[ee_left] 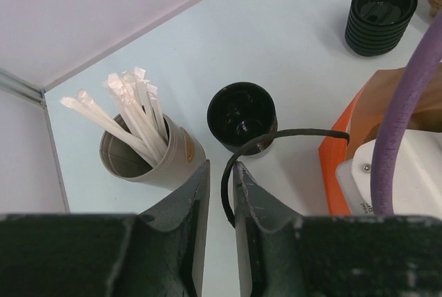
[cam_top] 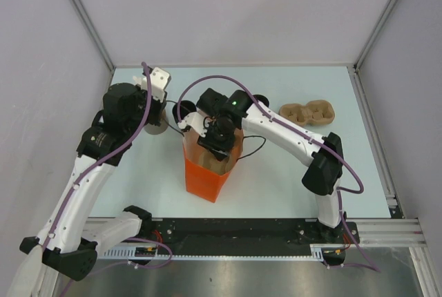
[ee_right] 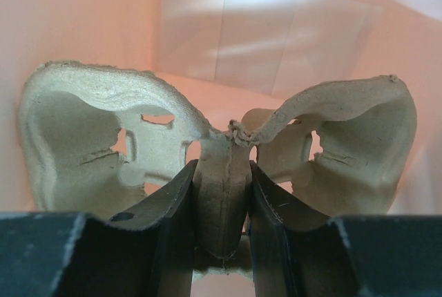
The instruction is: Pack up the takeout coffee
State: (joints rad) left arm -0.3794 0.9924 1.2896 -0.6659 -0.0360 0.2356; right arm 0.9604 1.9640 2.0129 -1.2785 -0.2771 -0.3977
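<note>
A stack of nested black cups or lids, open at the top, stands upright on the pale surface (cam_top: 276, 173) towards the back. Nothing touches it, and it is not packed yet. Nearer to the left arm stands a lidless black cup (ee_left: 242, 114) of similar shape, and just beside that a grey cup of white straws (ee_left: 148, 159).

The left claw (ee_left: 221, 173) hangs above these two with its fingers only a little apart, and it holds the thin black handle of the orange bag. The handle loops across its view, close to the lidless black cup.

The right claw (ee_right: 221, 169) is down inside the tall orange paper bag (cam_top: 205, 176) in the middle of the surface. It is closed on the central ridge of a beige moulded pulp cup carrier (ee_right: 90, 124), whose two pockets spread to either side. A second carrier (cam_top: 307, 112) of the same kind lies well apart on the right.

In my judgement the step in hand is seating the carrier on the bottom of the bag, and there are several risks:

- The left claw holds the bag by its handle, so a sideways pull from the arm could tip it.
- If the carrier is let go while tilted, it may wedge against the walls, and the coffee could not sit level.
- The black cup and the stack look alike, so the wrong one could be taken by mistake.
- The handle could catch on a cup and drag it.
</note>
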